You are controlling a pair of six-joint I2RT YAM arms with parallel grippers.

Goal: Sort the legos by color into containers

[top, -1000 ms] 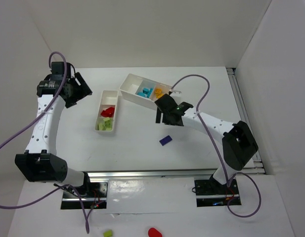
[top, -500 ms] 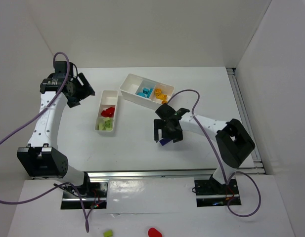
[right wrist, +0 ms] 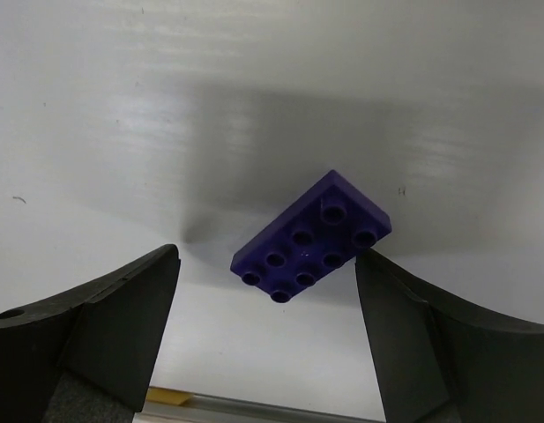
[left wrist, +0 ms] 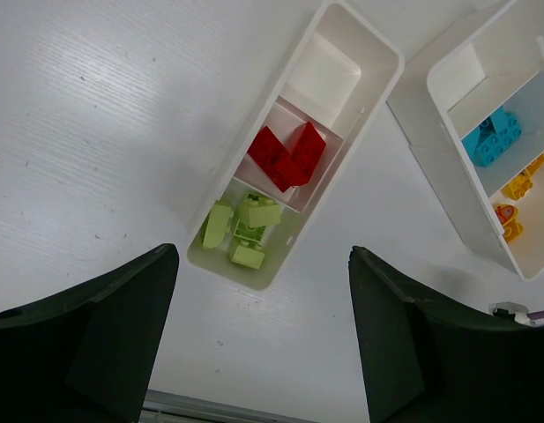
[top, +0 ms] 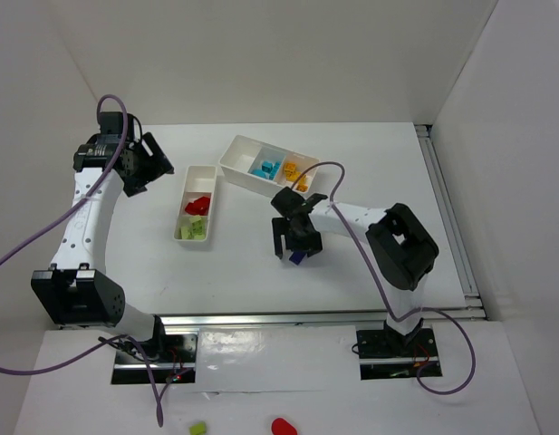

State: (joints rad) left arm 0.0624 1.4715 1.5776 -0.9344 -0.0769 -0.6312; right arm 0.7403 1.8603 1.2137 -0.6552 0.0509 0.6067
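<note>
**Step in hand:** pickup of the only loose brick seen on the table.

**Task thing:**
- The dark purple flat studded plastic plate [right wrist: 311, 249] lies studs-up on the white tabletop [top: 370, 163], towards the front centre and apart from both trays.
- It sits skewed, diagonal to the line between the fingers.

**Right gripper** [right wrist: 264, 264]: hangs directly over the plate, jaws spread wide, one finger on either side. Neither finger touches the plate in the wrist view.

**Left gripper** [left wrist: 261, 256]: also spread wide, carrying nothing, poised high to the left of the narrow white three-compartment plastic tray [left wrist: 329, 75].

**Sorted so far:**
- Narrow tray: red bricks [left wrist: 287, 157] in the middle compartment, lime green bricks [left wrist: 243, 231] in the end nearest the arms, far end bare.
- The wider white divided plastic tray [top: 241, 156]: cyan bricks [left wrist: 492, 139] and orange-yellow bricks [left wrist: 518, 185] in separate compartments. Its left compartment in the top view is bare.

**Judgement:** the task looks close to done, with purple the one colour not yet housed.

**Next move:**
- Lower the right gripper until the fingertips flank the plate's edges, then close.
- A wrist turn to square up is advisable. Otherwise the fingers would meet corners and the plate may twist or skid.
- The plate is thin, so the grip must be taken low, close to the tabletop.
- Carry it to a bare compartment. The wider tray's looks the easier reach for this arm.
</note>
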